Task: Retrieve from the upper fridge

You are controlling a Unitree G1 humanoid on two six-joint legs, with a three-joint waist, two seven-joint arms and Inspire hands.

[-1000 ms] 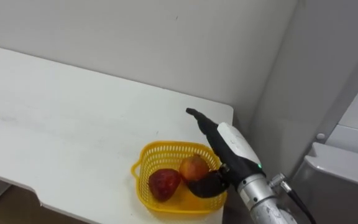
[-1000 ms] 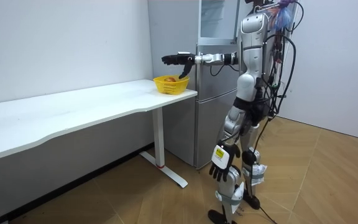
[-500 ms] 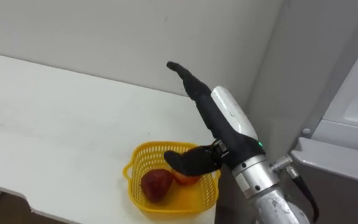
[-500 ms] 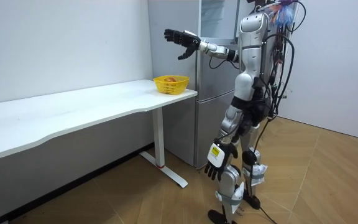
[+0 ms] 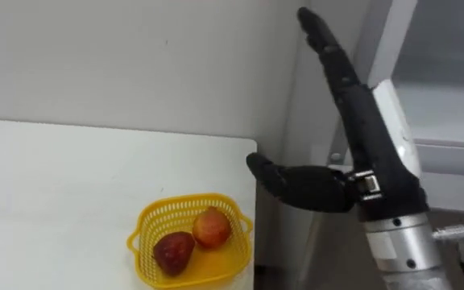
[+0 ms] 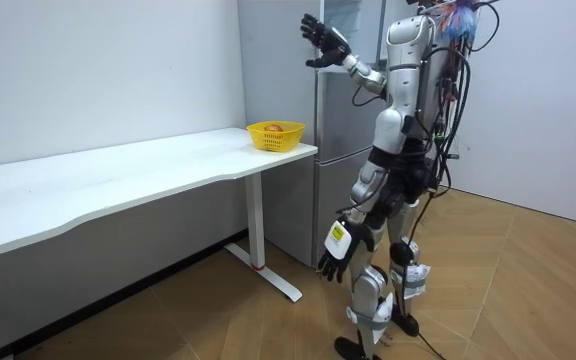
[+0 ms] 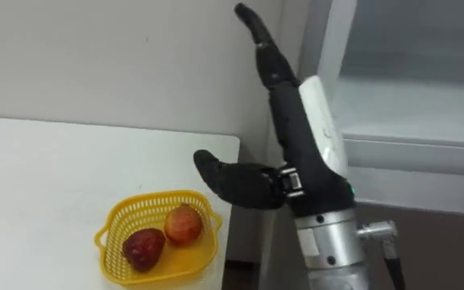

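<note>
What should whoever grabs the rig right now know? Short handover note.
Right hand: open, empty, raised high beside the upper fridge.
Left hand: open, empty, hanging by the thigh in the room view.
Things: yellow basket on the table corner nearest the fridge, holding a dark red fruit and an orange-red fruit.
Done: two fruits sit in the basket; I can't tell if they came from the fridge.
Left: probably reach into the upper compartment, grasp the next item and bring it to the basket. I can't tell whether the door is open.
</note>
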